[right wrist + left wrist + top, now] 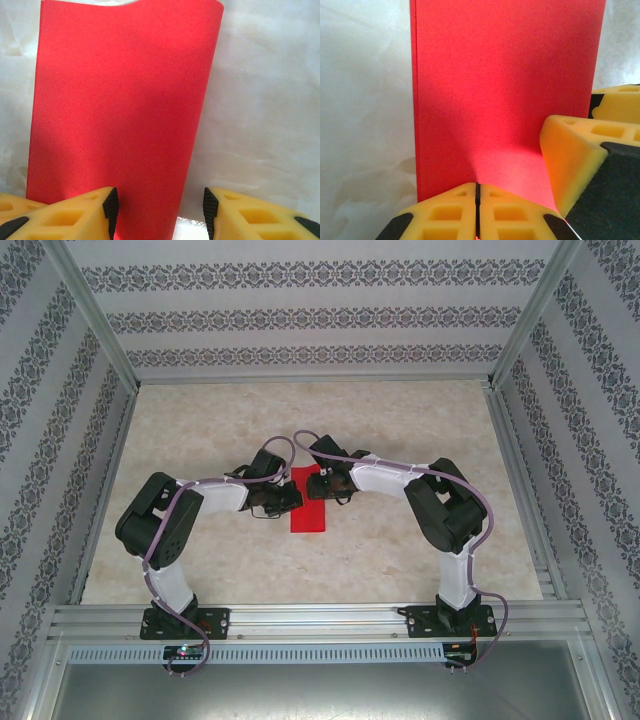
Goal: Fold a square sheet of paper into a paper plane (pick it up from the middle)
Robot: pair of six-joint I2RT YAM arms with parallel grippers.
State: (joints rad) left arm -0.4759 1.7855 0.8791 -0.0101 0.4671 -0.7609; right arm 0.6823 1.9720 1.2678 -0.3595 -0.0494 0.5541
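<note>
Pressing on the thin, probably floppy paper [505,90], the left end effector [477,186] is holding it down; the right end effector [157,202] is holding its jaws apart.

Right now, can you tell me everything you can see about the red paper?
The red paper is bright, plain and thin. It is a narrow rectangle with a doubled edge along one long side, so it looks folded in half. It lies mostly flat in the middle of the pale table. One short end curls up slightly. The left gripper is shut on top of it, and one finger of the open right gripper sits on it.
</note>
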